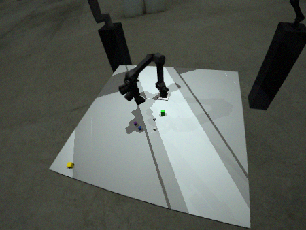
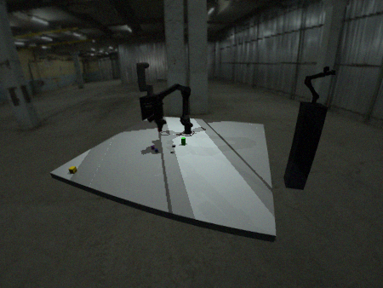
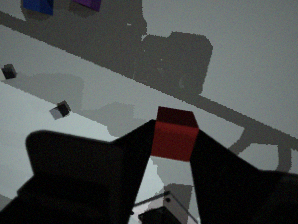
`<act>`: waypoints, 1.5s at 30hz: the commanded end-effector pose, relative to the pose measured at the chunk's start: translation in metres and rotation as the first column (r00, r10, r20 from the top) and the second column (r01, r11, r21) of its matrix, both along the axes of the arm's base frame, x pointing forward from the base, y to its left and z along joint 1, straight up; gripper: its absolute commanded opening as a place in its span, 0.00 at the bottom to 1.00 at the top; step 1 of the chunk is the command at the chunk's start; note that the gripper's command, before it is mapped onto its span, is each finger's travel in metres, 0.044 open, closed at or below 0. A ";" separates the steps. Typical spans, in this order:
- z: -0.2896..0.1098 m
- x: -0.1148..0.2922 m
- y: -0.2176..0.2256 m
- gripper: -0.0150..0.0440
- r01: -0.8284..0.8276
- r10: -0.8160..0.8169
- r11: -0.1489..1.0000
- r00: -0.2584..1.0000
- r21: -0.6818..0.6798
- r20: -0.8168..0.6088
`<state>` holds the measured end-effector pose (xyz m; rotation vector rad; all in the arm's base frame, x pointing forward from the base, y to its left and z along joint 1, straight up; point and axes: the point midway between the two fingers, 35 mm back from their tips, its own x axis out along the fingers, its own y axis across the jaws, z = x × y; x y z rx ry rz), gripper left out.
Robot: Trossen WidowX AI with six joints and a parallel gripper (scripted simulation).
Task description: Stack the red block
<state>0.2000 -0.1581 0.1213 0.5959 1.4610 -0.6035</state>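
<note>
Grip: the gripper point(image 3: 172, 142) has its jaws pinching the red block point(image 3: 174, 135) from both sides, the block sitting at the fingertips with its top and front faces showing in the wrist view.
Why held so: a side pinch near the tips leaves the block's underside free, which suits setting it flat on a small top face.
Height: the block looks lifted off the table point(image 1: 204, 163), since the wrist view shows floor shadow well below it; this is a judgement from the shadow.
Tower: the green tower point(image 1: 163, 112) stands upright near the arm's base point(image 1: 164, 99), apart from the gripper point(image 1: 139, 99), which hangs over the table to one side of it.
Why placed so: the tower stands alone with bare table around it, so an approach from above need not pass over other blocks.
Red blocks: one.
Green towers: one; how many cubes make it up cannot be told.
Blue blocks: one point(image 1: 139, 128).
Purple blocks: one point(image 1: 134, 123), just beside the blue.
Yellow blocks: one point(image 1: 70, 165), far off near a table corner.
Small grey cubes: two point(image 3: 63, 108), point(image 3: 8, 72).
Next: carry over the tower, lower gently, release.
</note>
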 end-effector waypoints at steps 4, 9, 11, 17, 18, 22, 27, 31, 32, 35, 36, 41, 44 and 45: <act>0.027 -0.001 0.001 0.25 0.004 -0.004 1.000 1.000 -0.002 -0.002; 0.036 -0.002 0.001 0.25 0.004 -0.004 1.000 1.000 -0.002 -0.002; 0.034 -0.001 0.000 0.25 0.002 -0.002 1.000 1.000 -0.002 0.001; 0.036 0.005 0.010 0.25 0.004 -0.004 1.000 1.000 -0.001 -0.001; 0.036 0.007 0.014 0.25 0.004 -0.004 1.000 1.000 -0.001 -0.001; 0.036 0.014 0.030 0.25 0.004 -0.004 1.000 1.000 0.001 0.000; 0.036 0.022 0.050 0.25 0.004 -0.004 1.000 1.000 0.003 0.001; 0.036 0.027 0.066 0.25 0.004 -0.004 1.000 1.000 0.004 0.002; 0.036 0.028 0.071 0.25 0.004 -0.004 1.000 1.000 0.004 0.002; 0.036 0.030 0.083 0.25 0.004 -0.004 1.000 1.000 0.006 0.002; 0.036 0.030 0.087 0.25 0.004 -0.004 1.000 1.000 0.006 0.002; 0.036 0.032 0.108 0.25 0.004 -0.004 1.000 1.000 0.008 0.002; 0.036 0.032 0.120 0.25 0.004 -0.004 1.000 1.000 0.009 0.002; 0.036 0.032 0.124 0.25 0.004 -0.004 1.000 1.000 0.010 0.002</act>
